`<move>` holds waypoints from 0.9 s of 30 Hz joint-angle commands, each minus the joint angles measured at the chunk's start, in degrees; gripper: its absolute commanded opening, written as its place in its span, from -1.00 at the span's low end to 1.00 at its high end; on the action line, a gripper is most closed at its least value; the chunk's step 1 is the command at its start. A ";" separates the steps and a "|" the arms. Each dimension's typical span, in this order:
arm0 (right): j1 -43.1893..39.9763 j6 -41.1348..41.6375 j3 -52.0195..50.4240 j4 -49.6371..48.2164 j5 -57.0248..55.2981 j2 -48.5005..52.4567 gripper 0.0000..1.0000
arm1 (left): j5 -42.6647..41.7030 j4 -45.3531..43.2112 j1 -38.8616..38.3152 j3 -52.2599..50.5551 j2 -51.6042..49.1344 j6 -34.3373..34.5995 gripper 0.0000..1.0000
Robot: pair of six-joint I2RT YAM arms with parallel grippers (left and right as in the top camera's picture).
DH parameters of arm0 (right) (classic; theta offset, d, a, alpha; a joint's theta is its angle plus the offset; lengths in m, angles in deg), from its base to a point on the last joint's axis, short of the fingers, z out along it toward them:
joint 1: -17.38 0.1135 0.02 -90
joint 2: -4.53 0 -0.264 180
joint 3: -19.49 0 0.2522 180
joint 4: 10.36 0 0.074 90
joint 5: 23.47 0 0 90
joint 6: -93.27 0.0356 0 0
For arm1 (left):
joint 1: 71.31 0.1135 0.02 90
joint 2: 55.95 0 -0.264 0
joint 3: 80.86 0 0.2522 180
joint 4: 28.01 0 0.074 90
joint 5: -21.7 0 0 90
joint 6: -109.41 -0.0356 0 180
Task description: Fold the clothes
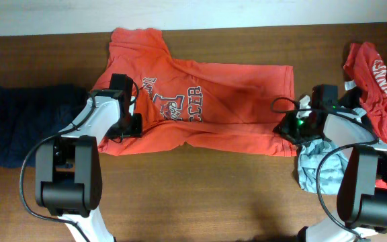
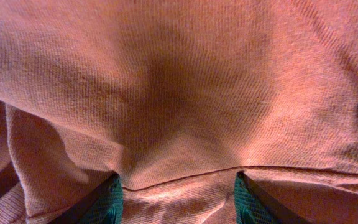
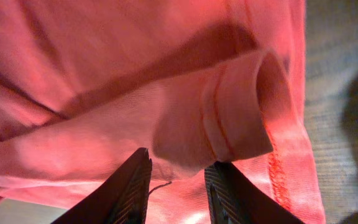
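An orange-red T-shirt (image 1: pixel 207 107) with grey-white chest print lies spread across the table's middle. My left gripper (image 1: pixel 127 126) rests on its lower left part. In the left wrist view that gripper (image 2: pixel 179 180) is open, its teal-padded fingers (image 2: pixel 114 202) wide apart and pressed into the cloth, with a hem seam running between them. My right gripper (image 1: pixel 286 128) is at the shirt's lower right corner. Up close, the right gripper (image 3: pixel 178 163) stands open but narrow. A rolled fold of the hem (image 3: pixel 229 118) sits at its fingertips (image 3: pixel 135 180), with a gap still showing below the fold.
A navy garment (image 1: pixel 29 124) lies at the left edge. A second red printed tee (image 1: pixel 378 81) is heaped at the far right, with a pale grey-blue garment (image 1: pixel 311 165) below it beside my right arm. Bare wood table (image 1: pixel 200 195) runs along the front.
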 commanded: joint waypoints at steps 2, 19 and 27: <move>0.24 -0.17 3.43 -3.78 1.46 0.17 -0.35 | 0.50 -0.22 0.02 -0.92 0.22 0.50 0.15; -2.34 -6.86 3.65 -4.35 10.56 -4.96 0.07 | 5.38 -0.20 0.02 -0.90 0.24 0.28 0.44; -0.94 -7.23 3.58 1.11 10.27 -6.05 0.07 | 12.00 -0.50 0.02 -0.90 0.24 2.67 0.43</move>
